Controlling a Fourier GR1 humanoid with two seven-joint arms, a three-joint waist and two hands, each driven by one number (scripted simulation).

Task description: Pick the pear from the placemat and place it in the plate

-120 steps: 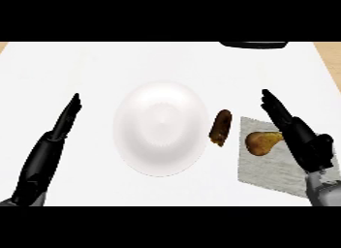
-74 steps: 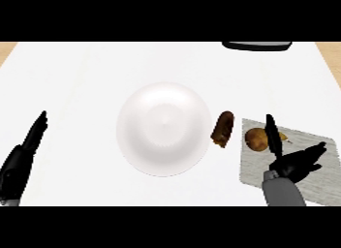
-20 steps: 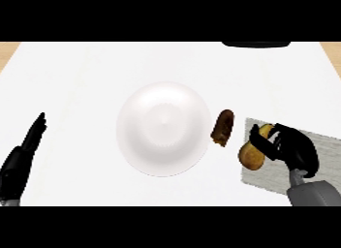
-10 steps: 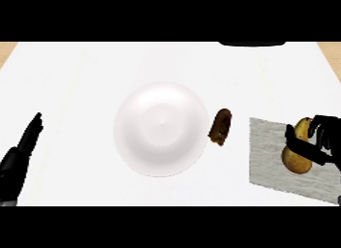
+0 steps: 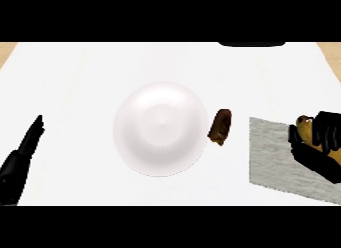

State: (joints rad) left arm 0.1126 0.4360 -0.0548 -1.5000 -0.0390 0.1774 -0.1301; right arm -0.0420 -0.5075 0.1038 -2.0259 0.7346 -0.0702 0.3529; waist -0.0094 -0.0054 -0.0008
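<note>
One right robot hand (image 5: 323,145) curls round the pear (image 5: 309,133) above the placemat (image 5: 273,155), ready to carry; the plate (image 5: 161,128) waits leftward.

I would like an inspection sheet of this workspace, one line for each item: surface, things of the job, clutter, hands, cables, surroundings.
Surface: white counter top, with a grey placemat at the right side.
Job's things: pear enclosed by the right hand over the placemat, mostly hidden; whether it is lifted cannot be told. White plate at the centre, nothing on it.
Clutter: small brown object lying between plate and placemat, beside the plate's right rim.
Hands: right hand curled round the pear; left hand open, resting at the lower left, fingers up.
Cables: nothing seen.
Surroundings: dark object at the far edge, cut off; wooden floor beyond the corners.
</note>
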